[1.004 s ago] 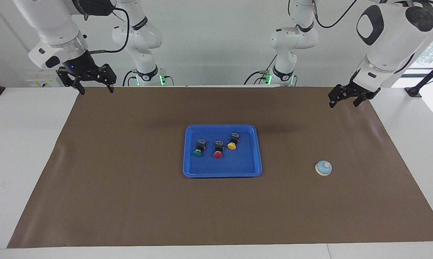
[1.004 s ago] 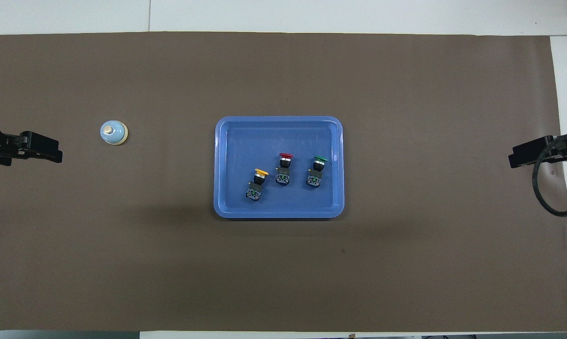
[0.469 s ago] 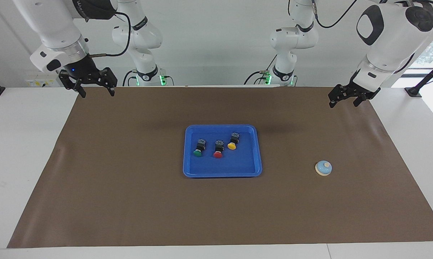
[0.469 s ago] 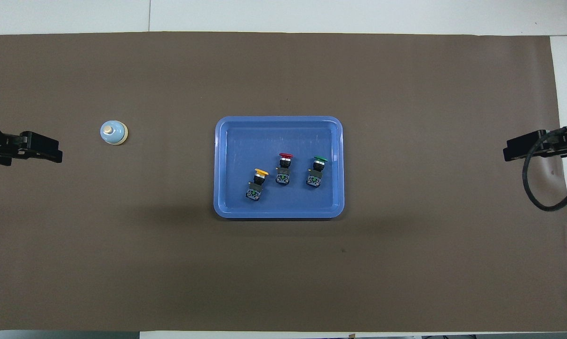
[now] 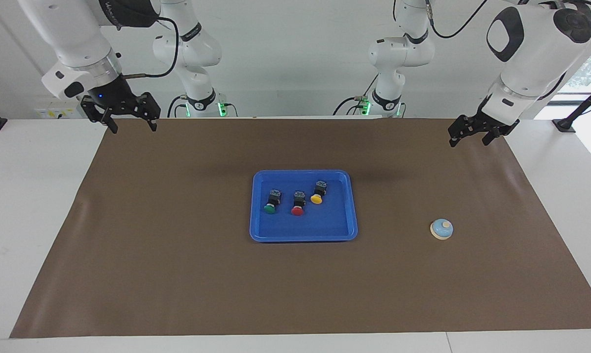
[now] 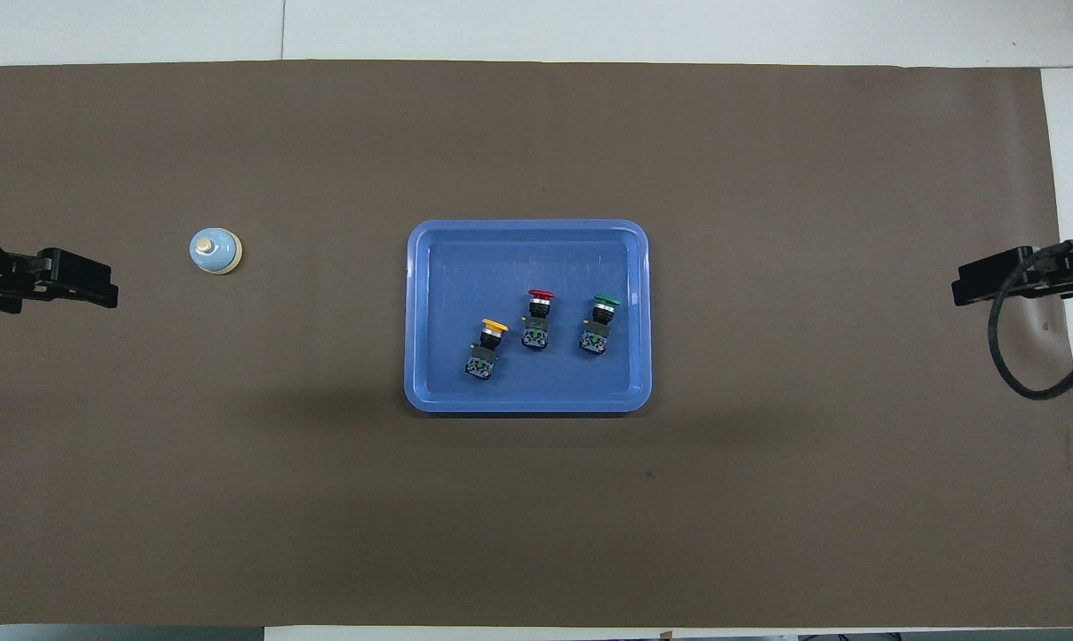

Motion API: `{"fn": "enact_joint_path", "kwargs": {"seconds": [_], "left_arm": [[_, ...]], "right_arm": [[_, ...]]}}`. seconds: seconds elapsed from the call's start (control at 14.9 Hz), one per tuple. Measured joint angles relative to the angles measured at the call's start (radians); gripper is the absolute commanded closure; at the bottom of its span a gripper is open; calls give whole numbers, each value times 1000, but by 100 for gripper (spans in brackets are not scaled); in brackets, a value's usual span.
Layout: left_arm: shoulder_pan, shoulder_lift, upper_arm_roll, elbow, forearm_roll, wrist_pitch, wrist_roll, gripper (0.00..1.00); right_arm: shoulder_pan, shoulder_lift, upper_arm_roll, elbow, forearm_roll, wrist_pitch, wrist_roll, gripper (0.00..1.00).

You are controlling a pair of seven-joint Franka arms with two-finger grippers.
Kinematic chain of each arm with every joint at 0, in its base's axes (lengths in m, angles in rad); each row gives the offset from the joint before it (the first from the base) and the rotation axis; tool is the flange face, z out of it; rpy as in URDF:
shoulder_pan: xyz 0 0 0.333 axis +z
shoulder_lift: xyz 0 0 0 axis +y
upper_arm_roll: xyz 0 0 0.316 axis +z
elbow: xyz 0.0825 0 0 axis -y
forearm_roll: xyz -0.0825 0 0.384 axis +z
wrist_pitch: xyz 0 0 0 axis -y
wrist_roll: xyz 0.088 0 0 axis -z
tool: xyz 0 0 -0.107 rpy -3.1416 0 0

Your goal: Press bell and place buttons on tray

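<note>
All three buttons lie in the tray (image 5: pixel 256 230), which sits mid-bench on the brown mat (image 5: pixel 177 274): green (image 5: pixel 270 202) toward my right arm's end, red (image 5: pixel 298 203) in the middle, yellow (image 5: pixel 318 192) toward my left arm's end and a little nearer to me. Each lies on its side, none touching another.

The bell (image 5: pixel 441 229) stands on the mat toward my left arm's end, well apart from the tray and a bit farther from me than it. Whether it has been rung I cannot tell; nothing touches it.

My left gripper (image 5: pixel 468 135) hangs over the middle of the mat's left end, jaws wide and empty. My right gripper (image 5: pixel 131 119) hangs over the middle of the other end, jaws wide too, holding nothing.

By my reckoning the placing is done; only the bell could be left.
</note>
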Motion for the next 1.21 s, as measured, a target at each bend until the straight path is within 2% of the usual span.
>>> {"fn": "enact_joint_path", "kwargs": {"seconds": [1.14, 1.21], "left_arm": [[0, 0, 0, 0, 0, 0, 0, 1], [0, 0, 0, 0, 0, 1, 0, 42]], "right_arm": [[0, 0, 0, -1, 0, 0, 0, 0], [0, 0, 0, -1, 0, 0, 0, 0]]}}
